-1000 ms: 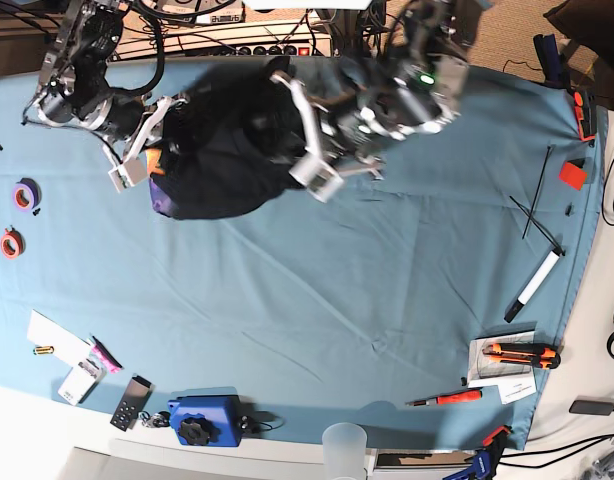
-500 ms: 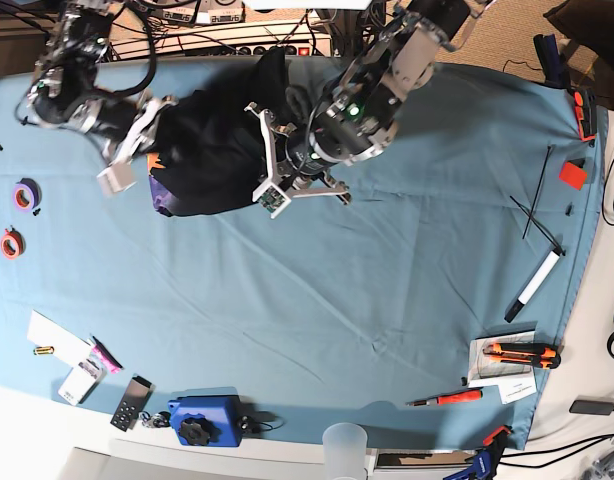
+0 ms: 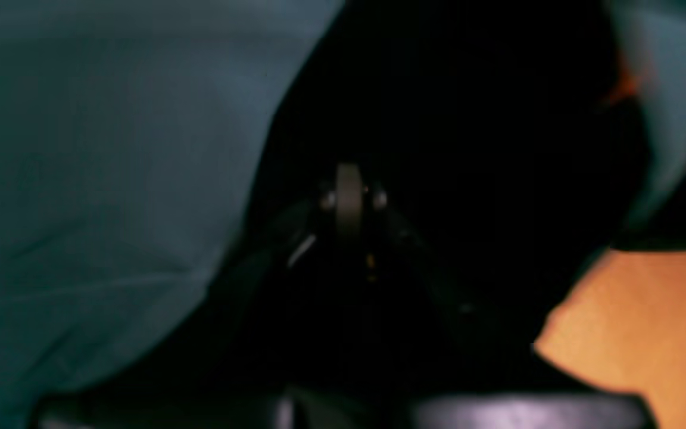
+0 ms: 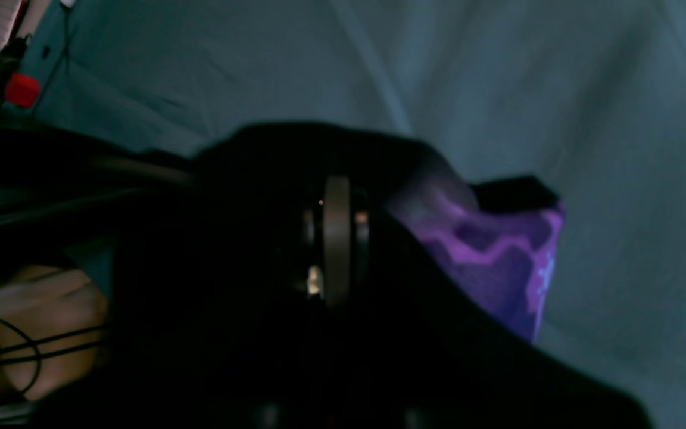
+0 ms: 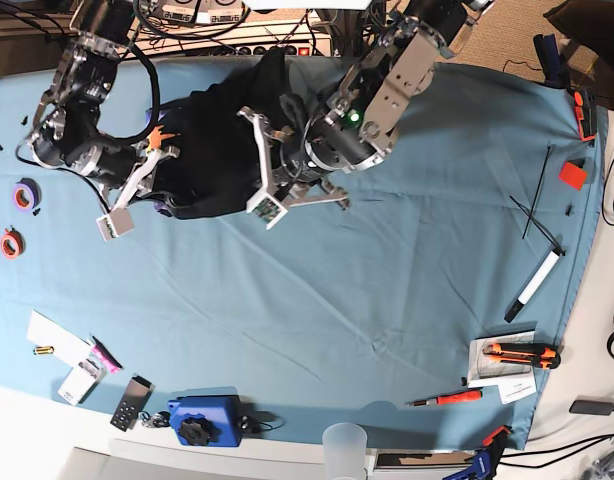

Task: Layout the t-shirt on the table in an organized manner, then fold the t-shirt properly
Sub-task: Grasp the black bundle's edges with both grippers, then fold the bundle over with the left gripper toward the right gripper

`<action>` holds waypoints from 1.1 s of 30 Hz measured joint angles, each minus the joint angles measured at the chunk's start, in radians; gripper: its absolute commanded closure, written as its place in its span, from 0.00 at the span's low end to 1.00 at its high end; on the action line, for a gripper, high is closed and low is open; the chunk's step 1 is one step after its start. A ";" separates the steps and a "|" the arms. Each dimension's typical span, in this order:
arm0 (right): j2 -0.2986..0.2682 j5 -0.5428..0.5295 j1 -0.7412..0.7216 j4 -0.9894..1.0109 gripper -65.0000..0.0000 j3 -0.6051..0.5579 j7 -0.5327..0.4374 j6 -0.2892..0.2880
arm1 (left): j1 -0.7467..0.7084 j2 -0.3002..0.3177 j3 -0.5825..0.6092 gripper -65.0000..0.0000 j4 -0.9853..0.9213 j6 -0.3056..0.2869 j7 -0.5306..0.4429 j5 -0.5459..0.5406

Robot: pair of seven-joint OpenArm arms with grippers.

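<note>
Left gripper (image 3: 349,179): jaws closed, right over the black fabric; whether any cloth is pinched, I can't tell.
Right gripper (image 4: 337,190): also closed, also over the fabric; again, no telling if it has a grip.
T-shirt (image 5: 219,150): one, bunched up in the base view's upper left, under both sets of jaws.
Worktop (image 5: 317,300): one, blue cloth on top, faintly wrinkled.
Rings: two at the left edge, a purple ring (image 5: 26,195) and a red ring (image 5: 12,243).
Red square (image 5: 573,175): just one, over on the right.
Blue device (image 5: 205,421): one, at the near edge.
Clear cup (image 5: 344,450): one, near that device.
Right wrist view: here's a broad purple print (image 4: 492,256), which the left wrist view doesn't show.
Left wrist view: a tan surface (image 3: 641,322) fills the lower right corner.
Base view: only this one catches both rings and the cup.
</note>
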State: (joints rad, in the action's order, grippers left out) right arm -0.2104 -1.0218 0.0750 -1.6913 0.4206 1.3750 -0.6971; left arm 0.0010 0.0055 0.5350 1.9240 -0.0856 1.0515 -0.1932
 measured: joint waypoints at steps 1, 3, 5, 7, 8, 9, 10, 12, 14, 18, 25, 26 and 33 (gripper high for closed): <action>0.000 0.015 -0.005 0.030 1.00 0.000 -0.014 -0.002 | -0.001 0.000 0.000 1.00 0.023 0.001 0.016 0.000; 0.000 0.026 -0.012 0.085 1.00 0.000 -0.025 0.000 | -0.027 0.000 -0.005 1.00 0.051 0.002 0.019 0.010; 0.000 0.025 -0.018 0.124 1.00 0.001 -0.026 0.000 | -0.078 0.001 -0.005 1.00 0.066 0.003 0.024 0.009; 0.000 0.027 -0.029 0.135 1.00 0.002 -0.025 0.000 | -0.129 0.000 -0.003 0.86 0.076 0.000 0.030 0.006; 0.000 0.030 -0.034 0.135 1.00 0.002 -0.024 0.000 | -0.146 0.001 -0.001 0.73 0.081 0.000 0.033 0.006; 0.000 0.031 -0.042 0.135 1.00 0.002 -0.021 0.000 | -0.159 0.000 -0.001 0.61 0.087 0.000 0.029 0.008; 0.000 0.031 -0.050 0.135 1.00 0.002 -0.020 0.000 | -0.172 0.000 -0.001 0.52 0.092 0.000 0.018 0.016; 0.000 0.040 -0.072 0.136 1.00 0.002 -0.018 0.000 | -0.199 0.000 -0.002 0.44 0.092 0.031 0.004 0.044; 0.000 0.054 -0.090 0.136 1.00 0.002 -0.018 0.000 | -0.229 0.000 -0.002 0.44 0.092 0.117 -0.005 0.074; 0.000 0.103 -0.111 0.136 1.00 0.002 -0.018 0.000 | -0.260 -0.018 -0.005 0.44 0.092 0.204 -0.006 0.175; 0.000 0.113 -0.111 0.136 1.00 0.002 -0.018 0.000 | -0.305 -0.045 -0.027 0.45 0.089 0.303 -0.036 0.155; 0.000 0.113 -0.111 0.136 1.00 0.002 -0.018 0.000 | -0.306 -0.053 -0.043 0.45 0.085 0.309 -0.039 0.146; -0.006 0.112 -0.111 0.136 1.00 0.002 -0.018 0.000 | -0.317 -0.101 -0.157 0.45 0.018 0.228 -0.066 -0.082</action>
State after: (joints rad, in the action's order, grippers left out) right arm -0.2161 -0.9100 -0.0364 -1.5555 0.4225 1.3571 -0.6971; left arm -0.3161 -0.0959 0.3782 1.9423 0.1421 0.9859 -0.2752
